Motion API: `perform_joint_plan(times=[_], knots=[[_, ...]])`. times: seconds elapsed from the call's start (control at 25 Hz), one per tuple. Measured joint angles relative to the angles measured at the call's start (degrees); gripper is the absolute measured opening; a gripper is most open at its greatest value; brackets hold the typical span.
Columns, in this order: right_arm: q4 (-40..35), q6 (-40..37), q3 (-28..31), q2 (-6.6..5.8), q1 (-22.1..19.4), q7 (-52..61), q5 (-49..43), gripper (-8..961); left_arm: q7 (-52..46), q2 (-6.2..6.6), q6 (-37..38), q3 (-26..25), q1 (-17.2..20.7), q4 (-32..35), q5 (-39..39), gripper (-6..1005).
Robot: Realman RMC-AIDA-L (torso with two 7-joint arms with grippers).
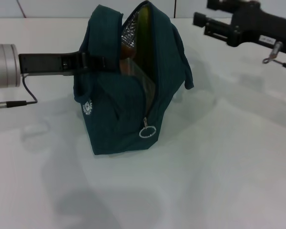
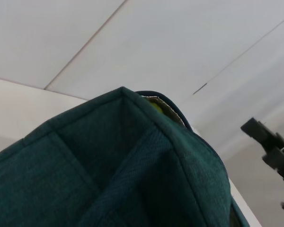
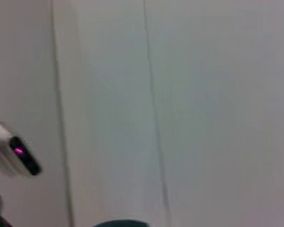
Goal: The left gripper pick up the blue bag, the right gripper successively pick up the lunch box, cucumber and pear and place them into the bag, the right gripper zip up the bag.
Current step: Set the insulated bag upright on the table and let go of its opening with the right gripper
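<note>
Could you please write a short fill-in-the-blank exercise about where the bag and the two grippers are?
1. The left gripper holds the blue bag from the robot's ____ side.
2. The bag's zipper is ____, showing the foil lining.
3. The ring pull hangs at the ____ end of the zipper.
4. The right gripper is ____ the bag.

Missing words: left; open; lower; apart from

Left gripper [image 1: 99,62] fingers gripping the blue bag [image 1: 114,109]; right gripper [image 1: 207,26] partly off-frame; bag contents mostly hidden
</note>
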Motion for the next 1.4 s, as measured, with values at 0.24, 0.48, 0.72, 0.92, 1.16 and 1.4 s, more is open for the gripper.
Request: perform_joint_plan(times=[0.24, 0.48, 0.72, 0.92, 1.16, 1.4], knots=[[1.28, -0.09, 0.26, 1.30, 2.73, 12.75, -0.38, 662, -0.06, -0.06, 0.00, 0.14, -0.28, 0.00, -0.33, 43], [4.46, 1.82, 0.30, 1.37, 4.99, 20.25, -0.45, 769, 0.15, -0.07, 0.00, 0.16, -0.30, 0.00, -0.47, 43], [9.42, 3.48, -0.15, 1.50, 7.83, 25.13, -0.80, 836, 0.23, -0.07, 0.00, 0.15, -0.21, 0.00, -0.50, 43], [12.05, 3.62, -2.30, 1.81, 9.91, 27.12, -1.03, 837, 0.34, -0.06, 0.00, 0.14, -0.21, -0.40, -0.54, 43], [12.41, 6.57, -5.34, 2.11, 10.22, 29.56, -0.78, 832, 0.85, -0.06, 0.02, 0.22, -0.66, -1.43, -0.54, 43], [12.47, 8.87, -7.20, 2.11, 10.55, 31.01, -1.00, 828, 0.86, -0.01, 0.07, 0.24, -0.63, -1.48, -0.55, 43]])
